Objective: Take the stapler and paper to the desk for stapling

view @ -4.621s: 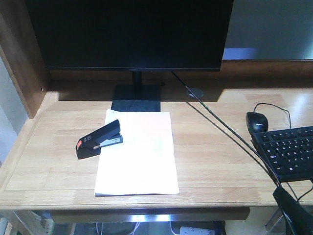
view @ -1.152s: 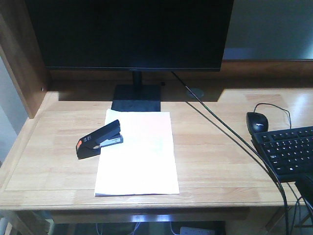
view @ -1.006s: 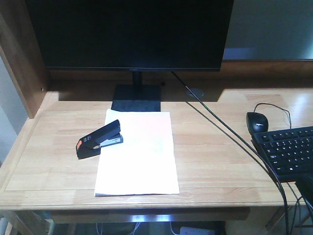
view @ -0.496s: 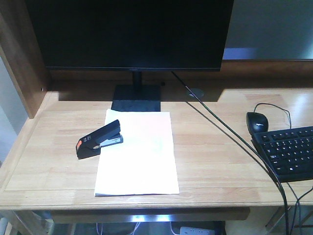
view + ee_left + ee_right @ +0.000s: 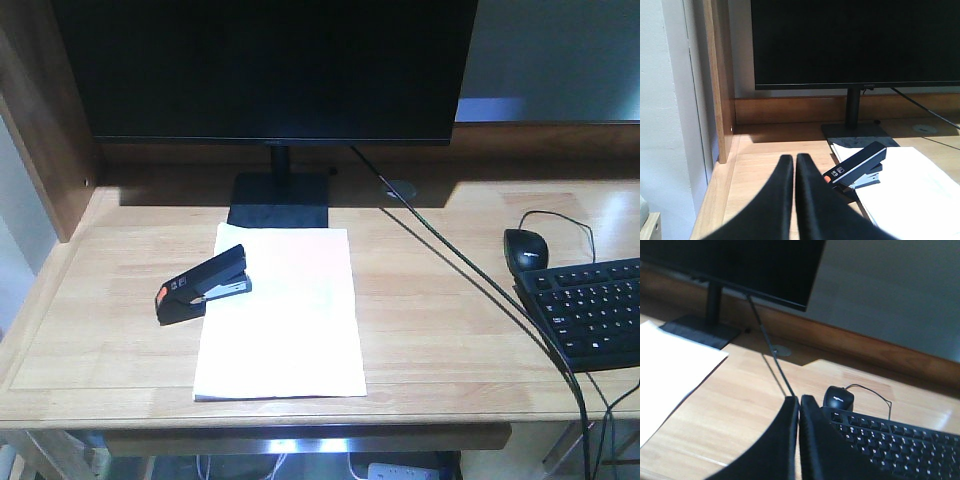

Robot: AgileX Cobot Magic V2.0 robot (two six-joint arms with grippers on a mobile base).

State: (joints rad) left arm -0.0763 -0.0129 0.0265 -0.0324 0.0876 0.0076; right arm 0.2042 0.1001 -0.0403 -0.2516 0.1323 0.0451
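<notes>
A black stapler (image 5: 201, 285) with an orange-red end patch rests across the left edge of the white paper (image 5: 285, 315), which lies flat on the light-wood desk (image 5: 440, 320). The front view shows neither gripper. My left gripper (image 5: 794, 159) is shut with nothing in it, low over the desk's left part, just left of the stapler (image 5: 856, 166) and short of the paper (image 5: 912, 195). My right gripper (image 5: 799, 400) is shut and empty over the desk's right part, with the paper (image 5: 670, 370) far to its left.
A black monitor (image 5: 270, 65) on a stand (image 5: 280, 200) fills the back. Two dark cables (image 5: 470, 275) run diagonally across the desk's right half. A black mouse (image 5: 526, 247) and keyboard (image 5: 590, 310) lie at the right. A wooden side panel (image 5: 40, 130) bounds the left.
The dark arm part at the lower right of the front view has dropped out of sight. Stapler and paper have not moved.
</notes>
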